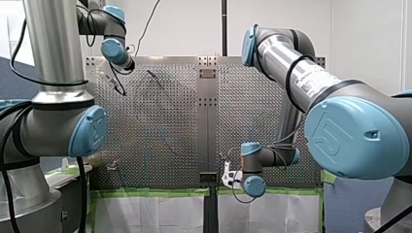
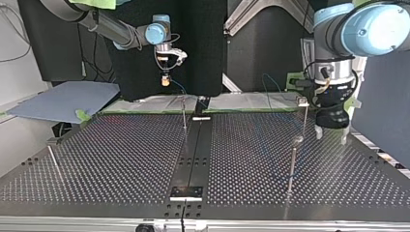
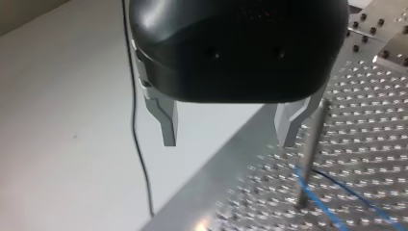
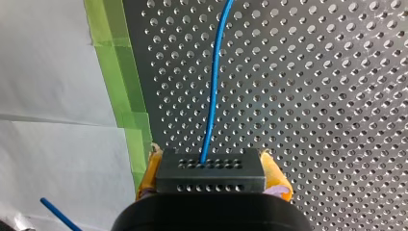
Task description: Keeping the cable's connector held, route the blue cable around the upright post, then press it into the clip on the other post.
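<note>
My right gripper (image 4: 209,163) is shut on the black connector block (image 4: 209,171), its yellow pads on either side. From the block the blue cable (image 4: 214,82) runs ahead over the perforated table. In the top view this gripper (image 2: 166,79) hangs above the table's far edge. My left gripper (image 3: 228,142) is open with nothing between its metal fingers (image 3: 168,127). A thin upright post (image 3: 310,149) stands just outside one finger, and the cable (image 3: 337,202) passes its foot. In the top view that gripper (image 2: 331,137) hovers beside a post with a clip (image 2: 303,101) and a plain post (image 2: 292,159).
Two more posts stand on the table, one near the middle (image 2: 183,116) and one at the top view's left (image 2: 53,162). Green tape (image 4: 122,82) and white sheeting line the table edge by my right gripper. A black centre strip (image 2: 193,154) divides the table.
</note>
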You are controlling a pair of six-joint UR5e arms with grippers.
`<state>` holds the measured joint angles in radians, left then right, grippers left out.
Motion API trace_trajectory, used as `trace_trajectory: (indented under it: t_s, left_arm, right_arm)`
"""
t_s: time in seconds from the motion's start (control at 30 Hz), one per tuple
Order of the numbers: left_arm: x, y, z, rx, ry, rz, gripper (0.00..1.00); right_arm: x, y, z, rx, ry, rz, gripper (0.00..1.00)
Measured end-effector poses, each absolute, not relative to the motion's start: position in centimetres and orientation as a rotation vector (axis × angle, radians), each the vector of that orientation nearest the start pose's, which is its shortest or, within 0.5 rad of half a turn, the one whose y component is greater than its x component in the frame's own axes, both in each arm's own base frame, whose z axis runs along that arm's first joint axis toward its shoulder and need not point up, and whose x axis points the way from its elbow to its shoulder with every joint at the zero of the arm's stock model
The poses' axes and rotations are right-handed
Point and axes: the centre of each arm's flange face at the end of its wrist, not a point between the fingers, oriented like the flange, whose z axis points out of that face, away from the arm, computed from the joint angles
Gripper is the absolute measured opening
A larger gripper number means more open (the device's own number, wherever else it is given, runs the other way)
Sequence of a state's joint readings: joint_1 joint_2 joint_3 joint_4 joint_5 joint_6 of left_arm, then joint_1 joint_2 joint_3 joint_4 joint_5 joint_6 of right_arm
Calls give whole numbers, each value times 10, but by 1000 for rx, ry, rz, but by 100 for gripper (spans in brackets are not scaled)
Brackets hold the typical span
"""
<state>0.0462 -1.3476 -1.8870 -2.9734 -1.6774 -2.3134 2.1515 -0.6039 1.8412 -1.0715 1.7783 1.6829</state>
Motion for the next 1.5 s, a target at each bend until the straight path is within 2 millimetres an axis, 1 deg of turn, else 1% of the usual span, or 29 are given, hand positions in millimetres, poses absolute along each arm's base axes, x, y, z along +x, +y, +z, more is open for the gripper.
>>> trace_trajectory:
  t_s: [0.2,0.37,0.8,1.03,1.27,1.5]
  left_arm:
    - [405,-104,474,-646,1356,-412,100]
    - [407,-108,486,-614,1379,-385,100]
    - [431,-133,486,-506,1520,-343,100]
    - [437,-143,492,-473,1561,-290,100]
    - [435,-149,515,-419,1580,-240,100]
    - [431,-150,537,-380,1588,-190,100]
  right_arm:
    - [401,-405,-81,1586,-1184,1429,0]
    - [402,-404,-81,1589,-1182,1431,0]
    - [401,-405,-81,1586,-1180,1432,0]
    - [401,-405,-81,1590,-1174,1426,0]
    - [401,-405,-81,1589,-1172,1426,0]
    - [401,-405,-81,1587,-1173,1429,0]
